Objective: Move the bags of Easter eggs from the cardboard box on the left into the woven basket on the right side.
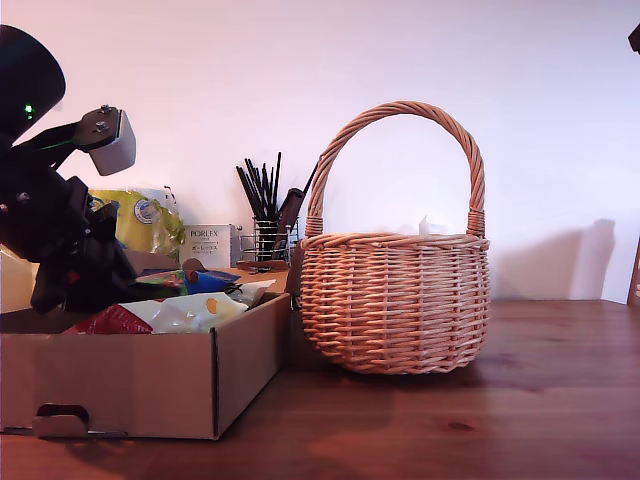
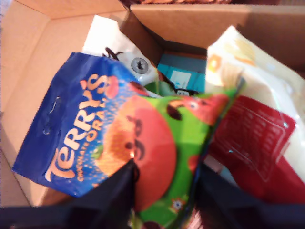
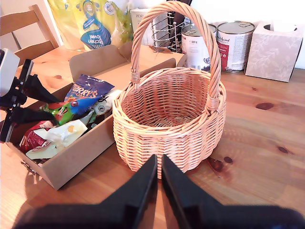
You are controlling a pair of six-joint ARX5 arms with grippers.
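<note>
Our first gripper [image 2: 162, 191] is down inside the cardboard box [image 1: 150, 385], at the exterior view's left, and its two dark fingers [image 2: 116, 191] pinch the lower edge of a green and blue bag [image 2: 138, 138] with orange lettering and a big orange egg face. The bag fans out away from the fingers over the other bags of Easter eggs: a red bag [image 2: 257, 143] lies just beside it, a cream-white bag [image 2: 267, 81] rests partly over the red one, and another white bag [image 2: 109, 43] lies against the far box wall.

Our second gripper [image 3: 158, 186] hangs above the table [image 3: 267, 148] just outside the woven basket [image 3: 167, 114], with its fingers [image 3: 138, 186] drawn together to a thin slit and nothing between them. The basket stands upright, its side touching or all but touching the box's end wall, toward the exterior view's middle. We see nothing lying inside it.

Behind the box and basket stand a yellow towel pack [image 3: 90, 21], a small white box [image 1: 208, 243], a wire utensil holder [image 1: 268, 235], two tins [image 3: 217, 45] and a tissue box [image 3: 275, 47].
</note>
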